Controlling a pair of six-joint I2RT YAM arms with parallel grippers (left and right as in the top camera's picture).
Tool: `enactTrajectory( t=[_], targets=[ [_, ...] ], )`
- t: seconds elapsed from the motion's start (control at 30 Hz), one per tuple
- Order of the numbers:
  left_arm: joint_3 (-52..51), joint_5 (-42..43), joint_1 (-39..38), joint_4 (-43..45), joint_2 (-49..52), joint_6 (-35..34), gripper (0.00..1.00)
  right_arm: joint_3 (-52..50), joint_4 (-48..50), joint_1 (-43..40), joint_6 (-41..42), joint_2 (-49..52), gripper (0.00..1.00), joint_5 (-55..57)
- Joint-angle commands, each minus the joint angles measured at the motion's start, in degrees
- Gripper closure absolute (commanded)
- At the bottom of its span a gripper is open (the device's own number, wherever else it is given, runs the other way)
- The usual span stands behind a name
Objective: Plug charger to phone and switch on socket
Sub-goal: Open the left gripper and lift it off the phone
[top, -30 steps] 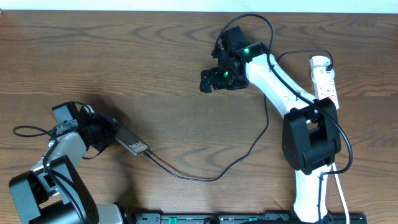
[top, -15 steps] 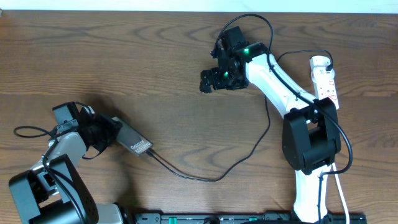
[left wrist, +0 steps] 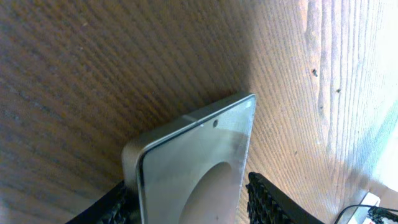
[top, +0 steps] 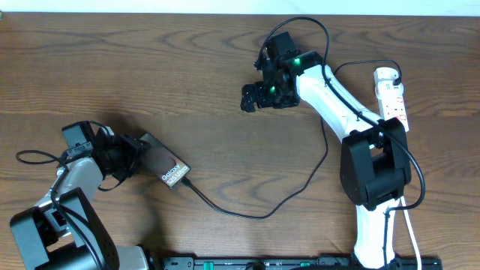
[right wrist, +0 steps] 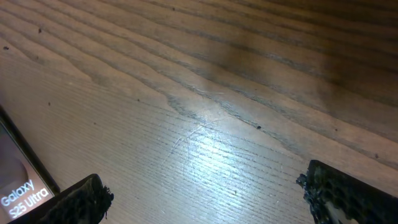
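The phone (top: 166,166), a dark slab with white "Galaxy" print, lies at the left of the table, one end at my left gripper (top: 129,159), which is half open and letting go of it. In the left wrist view the phone (left wrist: 199,149) fills the space between the fingers (left wrist: 186,208). The charger cable (top: 255,215) runs from the phone's free end in a loop toward the white socket strip (top: 391,94) at the far right. My right gripper (top: 251,96) is open and empty above the table's middle back; its wrist view (right wrist: 205,199) shows a corner of the phone (right wrist: 22,194).
The right arm's white links (top: 337,97) cross in front of the socket strip and hide part of it. Black arm cables (top: 315,30) loop near the back edge. The arm bases stand at the front edge.
The left gripper has turned the phone, so more of its printed face shows, and shifted it slightly right. The cable end moved with it. The right arm has not moved.
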Motion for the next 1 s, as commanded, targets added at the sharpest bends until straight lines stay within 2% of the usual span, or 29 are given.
enactTrajectory(
  t=[0.0, 0.07, 0.3, 0.4, 0.43, 0.47, 0.73, 0.97],
  targets=[
    [-1.1, -6.3, 0.2, -2.8, 1.1, 0.4, 0.47, 1.1, -0.1, 0.3, 0.4, -0.2, 0.01, 0.5],
    [-1.1, -6.9, 0.2, -3.6, 1.1, 0.4, 0.43, 1.1, -0.1, 0.4, 0.4, -0.2, 0.01, 0.5],
    [-1.1, -8.1, 0.2, -5.5, 1.1, 0.4, 0.40, 1.1, -0.1, 0.3, 0.4, -0.2, 0.01, 0.5],
    [-1.1, -8.1, 0.2, -5.5, 1.1, 0.4, 0.25, 1.1, -0.1, 0.3, 0.4, -0.2, 0.01, 0.5],
    [-1.0, -8.1, 0.2, -5.5, 1.0, 0.3, 0.13, 1.1, -0.1, 0.3, 0.4, -0.2, 0.01, 0.5],
    [-0.9, -8.0, 0.3, -5.5, 1.0, 0.3, 0.11, 1.1, -0.1, 0.3, 0.4, -0.2, 0.01, 0.5],
    [2.3, -7.8, 0.3, -5.5, -4.2, 0.5, 0.09, 1.1, 0.2, 0.3, 0.4, -0.2, 0.01, 0.5],
    [6.4, -3.9, -2.6, -5.7, -12.6, 8.0, 0.09, 2.3, 0.1, -0.4, 0.4, -1.1, 0.01, 0.5]
  ],
)
